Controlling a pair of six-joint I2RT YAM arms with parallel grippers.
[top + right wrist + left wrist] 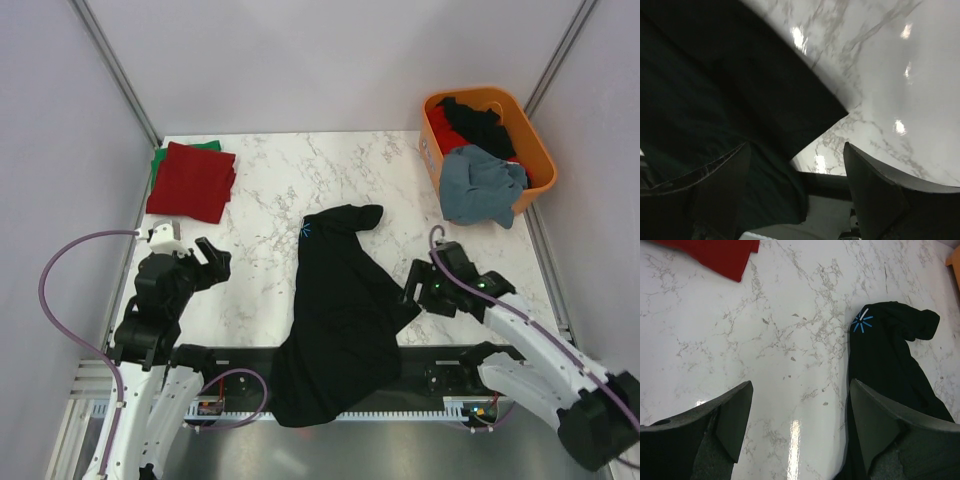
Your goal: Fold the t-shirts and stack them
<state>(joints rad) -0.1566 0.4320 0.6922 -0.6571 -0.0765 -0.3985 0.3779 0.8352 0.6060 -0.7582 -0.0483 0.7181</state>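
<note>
Our left end effector [208,258] and right end effector [414,281] both hang released and empty, either side of the black t-shirt [340,320]. It lies rumpled mid-frame, hem spilling off the tabletop [270,200] at the lower edge. We judge we're poised to spread it. The folded dark red t-shirt [192,182] sits upper left, the orange basket [536,140] upper right.

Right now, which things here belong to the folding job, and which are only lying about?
Job: black shirt, red shirt, green shirt, grey-blue shirt, dark shirts in basket.
Lying about: basket.
</note>
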